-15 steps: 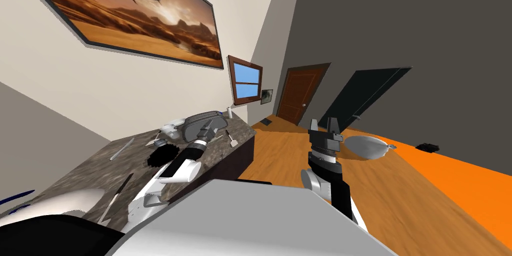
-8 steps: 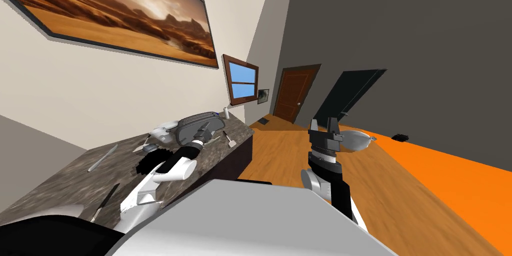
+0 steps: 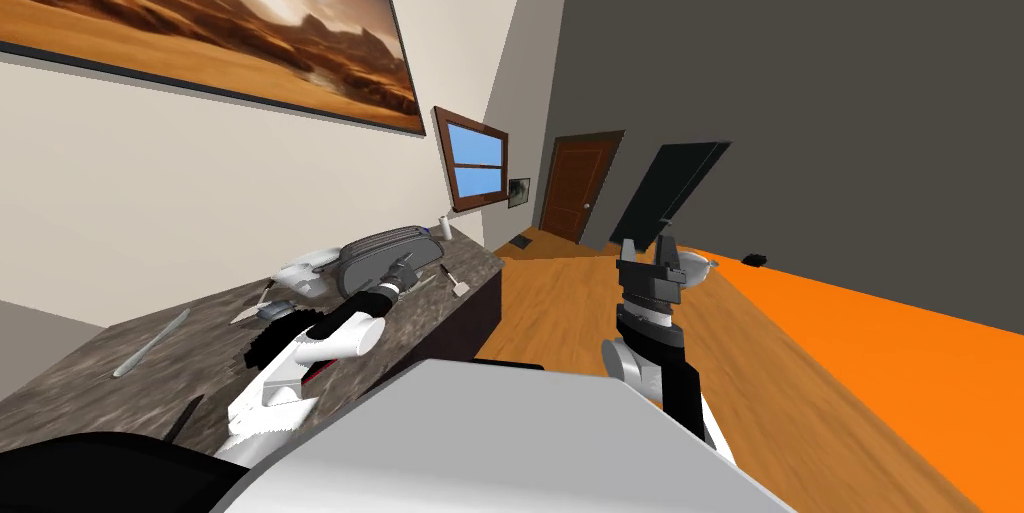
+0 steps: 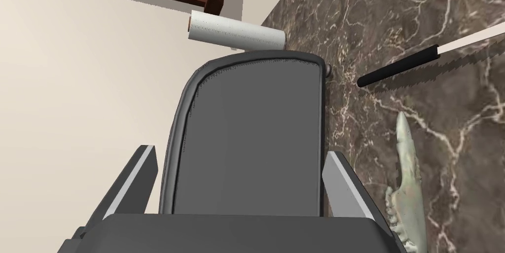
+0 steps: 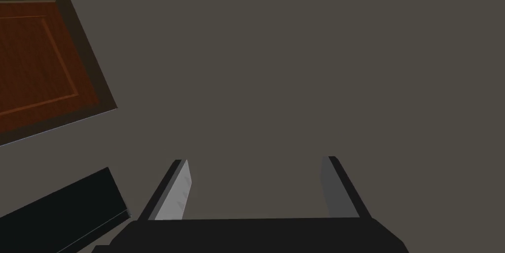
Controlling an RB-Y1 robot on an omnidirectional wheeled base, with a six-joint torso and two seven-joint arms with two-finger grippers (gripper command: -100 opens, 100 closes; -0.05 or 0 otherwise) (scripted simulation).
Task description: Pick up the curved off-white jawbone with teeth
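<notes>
Facing the grey case (image 4: 246, 136), left jaws stand apart; jawbone (image 4: 407, 186) lies beside it; right jaws apart.

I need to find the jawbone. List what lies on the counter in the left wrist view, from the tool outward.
Nearest first: jawbone → spatula → paper roll. The grey case runs the whole way out, so it is left out.

head cam rolled, above counter (image 3: 200, 357); left wrist close over it; right apparently faces wall (image 5: 296, 67).
</notes>
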